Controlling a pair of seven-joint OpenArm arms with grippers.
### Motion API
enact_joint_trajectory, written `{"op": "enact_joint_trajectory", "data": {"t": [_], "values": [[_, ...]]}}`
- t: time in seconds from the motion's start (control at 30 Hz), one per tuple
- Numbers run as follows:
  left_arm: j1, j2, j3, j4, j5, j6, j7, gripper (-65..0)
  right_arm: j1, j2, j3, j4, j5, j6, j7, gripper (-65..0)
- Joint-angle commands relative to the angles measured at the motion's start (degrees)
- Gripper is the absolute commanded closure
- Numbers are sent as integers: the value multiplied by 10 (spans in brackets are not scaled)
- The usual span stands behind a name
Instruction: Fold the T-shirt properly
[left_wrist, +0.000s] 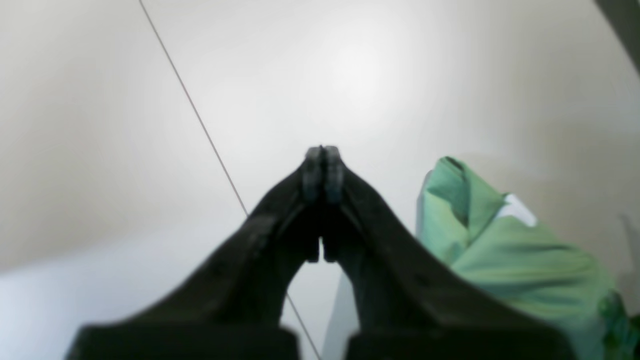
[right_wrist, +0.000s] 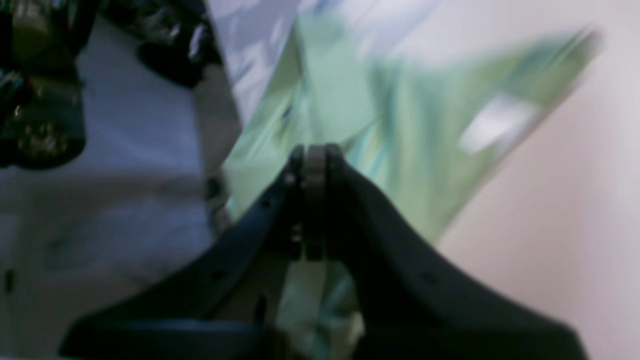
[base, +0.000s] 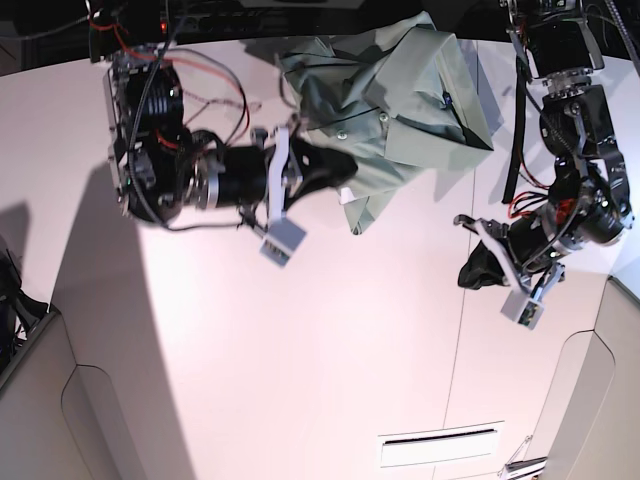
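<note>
T-shirt: pale green; lies bunched and creased at the far edge of the white counter; base view alone shows the whole heap
Right gripper: jaws pressed together; base view places its tip at the near edge of the cloth; right wrist view is blurred, green cloth directly behind the jaws; whether cloth is pinched cannot be told
Left gripper: jaws fully closed, nothing between them; over bare counter; left wrist view shows the T-shirt off to one side, apart
Counter seam: thin dark line; plain in left wrist view
</note>
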Motion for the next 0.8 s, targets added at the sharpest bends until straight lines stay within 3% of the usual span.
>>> {"op": "enact_joint_trajectory", "data": {"t": [0.0,0.17,0.5,0.63,0.77], "values": [[5,-6,-14,14,-14,-2,-4,0,26,-2,-1,10,5,8,10,0],[62,-6,-61,20,-31,-2,-4,0,101,-1,-59,10,-75,12,10,0],[113,-6,-146,20,-10,-8,-4,0,169,3,-325,-6,-117,24,13,0],[118,-6,-184,20,-10,-8,-5,0,169,4,-413,-34,-158,24,55,0],[118,-6,-205,20,-11,-8,-5,0,169,3,-475,-88,-243,24,125,0]]}}
